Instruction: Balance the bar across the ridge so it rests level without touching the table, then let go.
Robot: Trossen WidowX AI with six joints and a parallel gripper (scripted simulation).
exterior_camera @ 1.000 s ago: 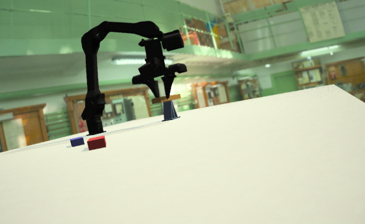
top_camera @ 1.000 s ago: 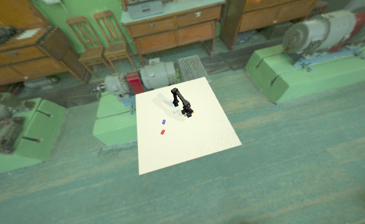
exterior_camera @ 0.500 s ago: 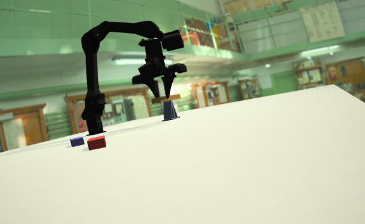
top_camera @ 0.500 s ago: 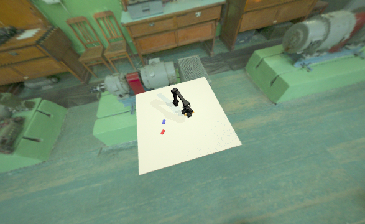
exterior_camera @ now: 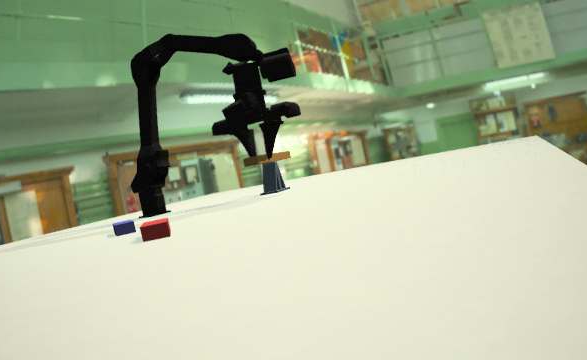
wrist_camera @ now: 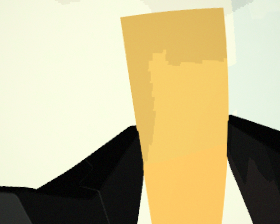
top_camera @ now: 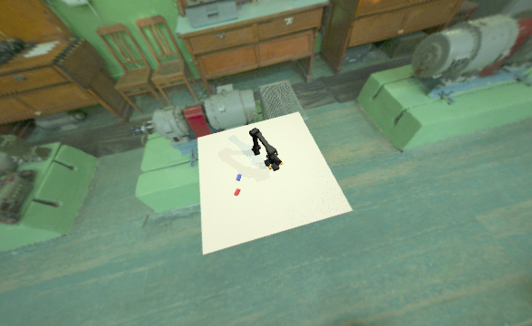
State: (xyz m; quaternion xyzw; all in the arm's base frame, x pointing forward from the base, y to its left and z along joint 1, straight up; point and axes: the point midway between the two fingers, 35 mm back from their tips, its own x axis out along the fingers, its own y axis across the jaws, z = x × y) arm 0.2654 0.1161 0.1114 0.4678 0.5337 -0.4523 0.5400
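Note:
The orange-yellow bar (exterior_camera: 282, 156) (wrist_camera: 191, 110) is held between the two black fingers of my gripper (exterior_camera: 262, 156) (wrist_camera: 181, 131), which is shut on it. In the exterior view the bar lies across the top of the dark blue-grey ridge (exterior_camera: 272, 178), clear of the table, roughly parallel to the tilted table edge. Whether it touches the ridge top or hangs just over it I cannot tell. In the top view only small orange ends of the bar (top_camera: 281, 163) show under the gripper, and the ridge is hidden there.
A red block (top_camera: 237, 192) (exterior_camera: 155, 230) and a smaller-looking blue block (top_camera: 238, 177) (exterior_camera: 124, 228) lie on the white table (top_camera: 293, 204) (exterior_camera: 373, 250), away from the ridge. The arm's base stands behind them in the exterior view.

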